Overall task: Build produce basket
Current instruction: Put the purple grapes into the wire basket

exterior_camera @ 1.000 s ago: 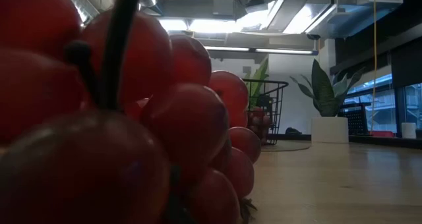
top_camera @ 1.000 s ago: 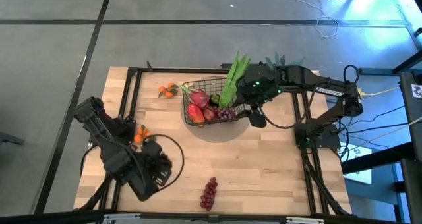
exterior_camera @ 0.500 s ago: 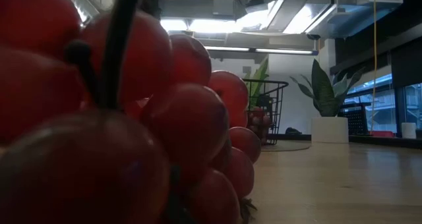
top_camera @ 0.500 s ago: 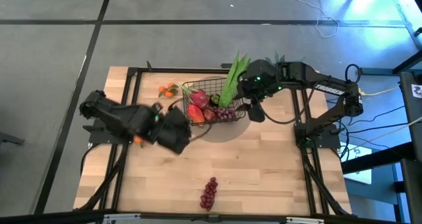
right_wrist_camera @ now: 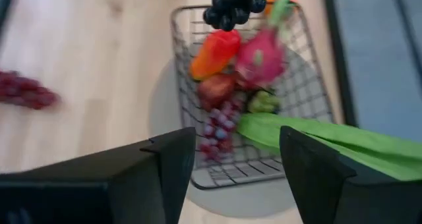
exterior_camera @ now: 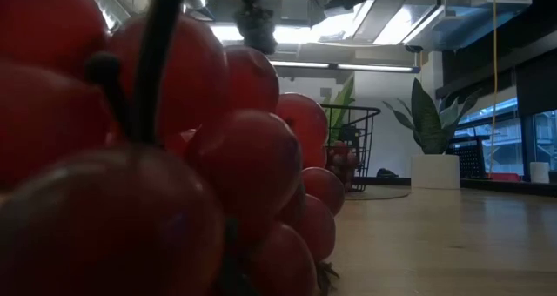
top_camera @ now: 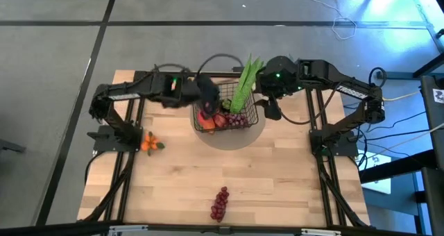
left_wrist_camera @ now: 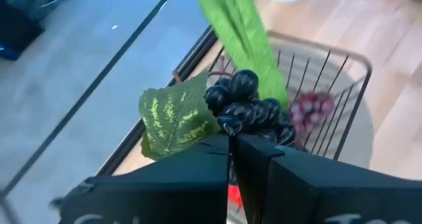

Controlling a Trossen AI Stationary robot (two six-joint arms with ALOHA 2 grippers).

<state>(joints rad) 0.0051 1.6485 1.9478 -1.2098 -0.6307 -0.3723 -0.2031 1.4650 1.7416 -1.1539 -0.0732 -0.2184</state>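
Note:
The black wire basket [top_camera: 251, 116] stands on a round grey mat at the table's far middle. It holds a green leafy stalk [top_camera: 244, 80], a pink dragon fruit [right_wrist_camera: 260, 56], a red-orange mango [right_wrist_camera: 214, 49] and pale red grapes [right_wrist_camera: 217, 128]. My left gripper [left_wrist_camera: 232, 143] is above the basket's left end [top_camera: 210, 91], shut on a dark grape bunch [left_wrist_camera: 247, 105] with a green leaf [left_wrist_camera: 173, 117]. My right gripper [right_wrist_camera: 231, 178] is open and empty at the basket's right side [top_camera: 270, 110]. A red grape bunch [top_camera: 220, 203] lies near the table's near edge. My left gripper pinches the dark grape bunch by its grapes, between its two fingertips. The bunch is lifted clear and hangs over the basket's left rim, as the right wrist view shows [right_wrist_camera: 239, 1].
Small oranges [top_camera: 148, 144] lie at the table's left. A spiky plant in a white pot [exterior_camera: 432, 161] stands behind the basket's right. The grey mat [top_camera: 243, 140] shows past the basket's near side. Bare wood lies between basket and red grapes.
My left gripper has swung from the table's near left toward the far edge and right, up over the basket's left end, carrying the dark grape bunch clear of the table. My right gripper has shifted slightly toward the far edge beside the basket.

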